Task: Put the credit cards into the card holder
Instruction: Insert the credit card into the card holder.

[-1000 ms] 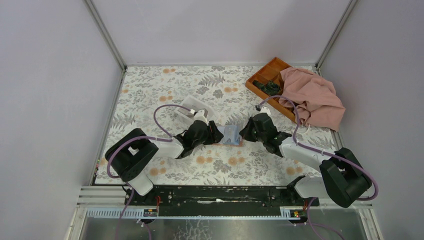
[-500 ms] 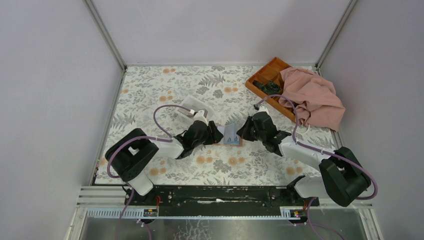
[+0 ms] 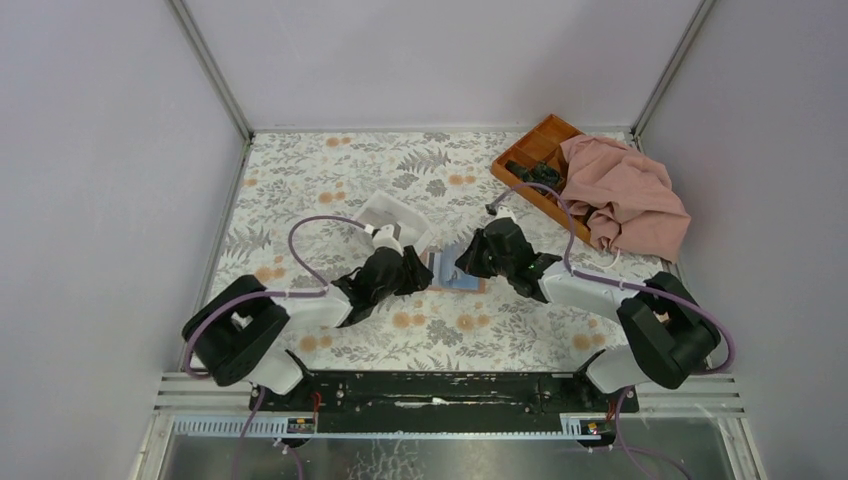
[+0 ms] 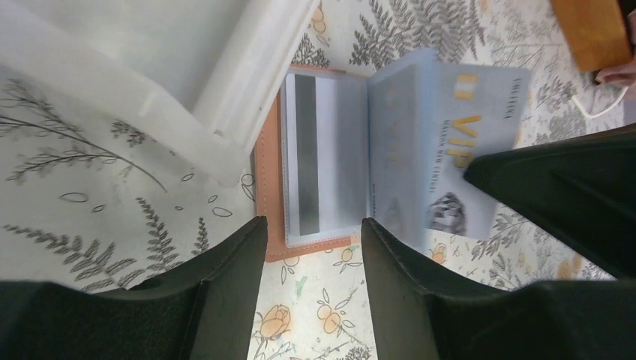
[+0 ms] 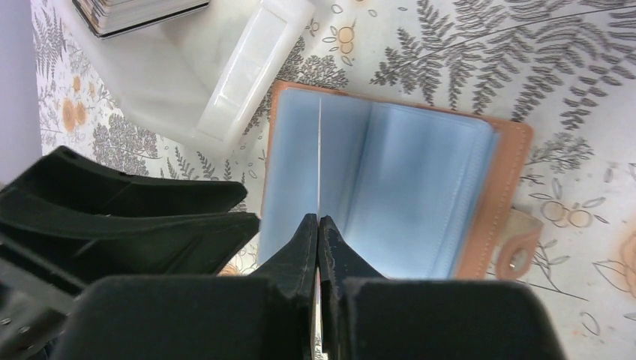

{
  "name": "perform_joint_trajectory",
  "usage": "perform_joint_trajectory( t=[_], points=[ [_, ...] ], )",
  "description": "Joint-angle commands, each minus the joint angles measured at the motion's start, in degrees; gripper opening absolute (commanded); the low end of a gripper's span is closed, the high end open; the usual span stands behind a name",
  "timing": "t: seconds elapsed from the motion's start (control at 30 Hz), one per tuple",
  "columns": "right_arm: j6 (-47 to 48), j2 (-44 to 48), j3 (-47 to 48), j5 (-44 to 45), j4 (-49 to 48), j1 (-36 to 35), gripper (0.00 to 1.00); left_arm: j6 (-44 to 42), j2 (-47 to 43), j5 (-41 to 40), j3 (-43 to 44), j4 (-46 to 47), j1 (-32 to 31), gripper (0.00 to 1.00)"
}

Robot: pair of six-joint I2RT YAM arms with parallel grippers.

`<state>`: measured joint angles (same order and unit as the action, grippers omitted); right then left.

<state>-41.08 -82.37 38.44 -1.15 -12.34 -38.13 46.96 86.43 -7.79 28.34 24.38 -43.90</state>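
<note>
From overhead I see both arms reaching to the middle of the flowered table (image 3: pixel 330 180), where the wallet (image 3: pixel 466 287) lies open just beside the white box (image 3: pixel 392 216). The left gripper (image 3: pixel 417 268) is at the wallet's left end and the right gripper (image 3: pixel 463 262) is over its right part. From up here I cannot tell how either pair of fingers stands. The orange tray (image 3: pixel 530 150) and a pink cloth (image 3: pixel 628 195) overlap in the far right corner

My left wrist camera shows the left fingers (image 4: pixel 225 285) apart with nothing between them, over the wallet's near edge. A card with a dark stripe (image 4: pixel 319 157) lies flat on the open wallet. A VIP card (image 4: pixel 450 127) stands tilted next to it, its lower corner pinched by the right gripper

My right wrist camera looks along that VIP card edge-on. The right fingers (image 5: pixel 300 255) are clamped on it, and its thin edge runs across the wallet's light blue pockets. The snap tab (image 5: pixel 519 251) sticks out on the right. The left gripper is just beside the wallet's left edge, and I cannot tell whether it touches
</note>
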Motion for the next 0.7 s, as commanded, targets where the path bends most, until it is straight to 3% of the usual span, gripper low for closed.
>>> perform_joint_trajectory(
  t=[0.0,0.33,0.67],
  points=[
    [-0.49,-2.29,4.27,0.73,-2.54,-2.16,0.00,0.41,-6.45,-5.48,-1.79,-3.28,-0.35,0.57],
    [-0.02,-5.65,5.53,2.86,-1.90,-4.07,0.00,-0.04,-8.76,-6.05,-2.38,-4.25,-0.31,0.57],
    [0.39,-6.58,4.53,4.35,-2.06,-3.95,0.00,-3.66,-4.42,-1.27,2.08,-3.16,-0.29,0.57]
  ],
)
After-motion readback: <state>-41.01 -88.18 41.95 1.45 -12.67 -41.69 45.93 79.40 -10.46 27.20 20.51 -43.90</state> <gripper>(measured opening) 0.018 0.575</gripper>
